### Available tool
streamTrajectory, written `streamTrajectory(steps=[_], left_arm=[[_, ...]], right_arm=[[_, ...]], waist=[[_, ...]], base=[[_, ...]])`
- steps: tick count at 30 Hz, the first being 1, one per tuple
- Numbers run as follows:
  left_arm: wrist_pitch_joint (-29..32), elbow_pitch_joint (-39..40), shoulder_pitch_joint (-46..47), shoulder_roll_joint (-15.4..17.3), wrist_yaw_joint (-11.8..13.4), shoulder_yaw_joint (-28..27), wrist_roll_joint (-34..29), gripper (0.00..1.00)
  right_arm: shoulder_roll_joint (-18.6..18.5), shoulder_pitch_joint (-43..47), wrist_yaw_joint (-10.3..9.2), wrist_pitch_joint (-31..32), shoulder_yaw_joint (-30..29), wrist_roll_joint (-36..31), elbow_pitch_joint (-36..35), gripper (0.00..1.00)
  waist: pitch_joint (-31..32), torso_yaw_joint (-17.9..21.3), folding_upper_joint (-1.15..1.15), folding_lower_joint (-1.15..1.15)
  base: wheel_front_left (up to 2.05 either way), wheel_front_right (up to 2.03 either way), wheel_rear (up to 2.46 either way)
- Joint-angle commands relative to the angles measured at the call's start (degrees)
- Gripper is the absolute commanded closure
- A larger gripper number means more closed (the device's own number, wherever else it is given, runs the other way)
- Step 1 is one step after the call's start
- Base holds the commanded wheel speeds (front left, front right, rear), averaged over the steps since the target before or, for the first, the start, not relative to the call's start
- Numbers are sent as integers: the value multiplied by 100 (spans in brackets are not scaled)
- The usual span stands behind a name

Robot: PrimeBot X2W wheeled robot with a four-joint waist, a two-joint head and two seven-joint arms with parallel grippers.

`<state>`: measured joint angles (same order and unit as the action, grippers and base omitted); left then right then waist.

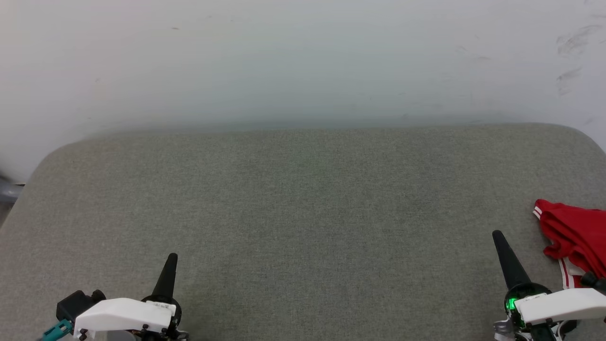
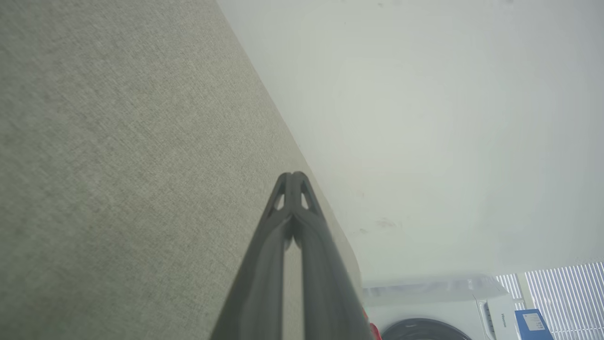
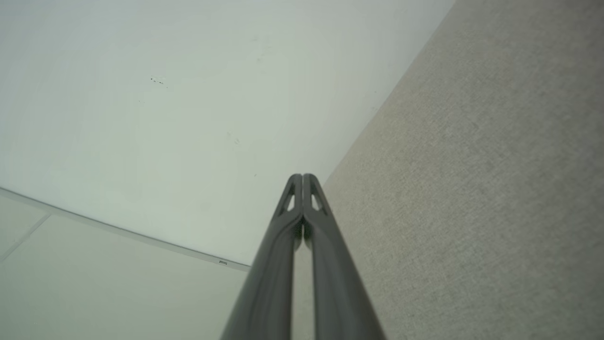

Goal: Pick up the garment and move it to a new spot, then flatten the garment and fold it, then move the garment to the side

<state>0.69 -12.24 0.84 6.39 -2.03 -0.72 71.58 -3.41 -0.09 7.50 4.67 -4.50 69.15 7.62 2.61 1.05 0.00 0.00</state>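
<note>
The garment lies at the near right edge of the grey padded surface, just to the right of your right gripper but not touching it. It is gathered in a red bunch with the striped trim showing. The edge of the head view cuts part of it off, so you cannot tell whether it is folded or only crumpled. I judge that this scene fits two stages equally: the garment waits at the side to be picked up, or it is already folded and put aside. For this reason I name no grasp for you. Whatever comes next calls first for a full look at the cloth, to check its shape. Both arms sit low at the near edge, the left gripper at the near left and the right one at the near right. Their white wrists are level and their dark fingers point away toward the far wall. Each gripper is clenched, tips pressed together with nothing between them, as both wrist views confirm. The middle of the surface between the arms carries no cloth, and beyond it stands the pale wall.
</note>
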Motion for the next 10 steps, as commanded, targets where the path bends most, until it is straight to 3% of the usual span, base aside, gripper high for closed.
streamTrajectory(steps=[1,10], left_arm=[[38,28,162,-30,-56,-65,133,100],[161,-17,254,-88,-165,-172,542,100]], right_arm=[[-34,-181,-1,25,-12,156,2,100],[-30,-279,-1,38,-36,629,135,100]], waist=[[-8,-3,0,0],[-56,-21,0,0]], base=[[0,0,0],[0,0,0]])
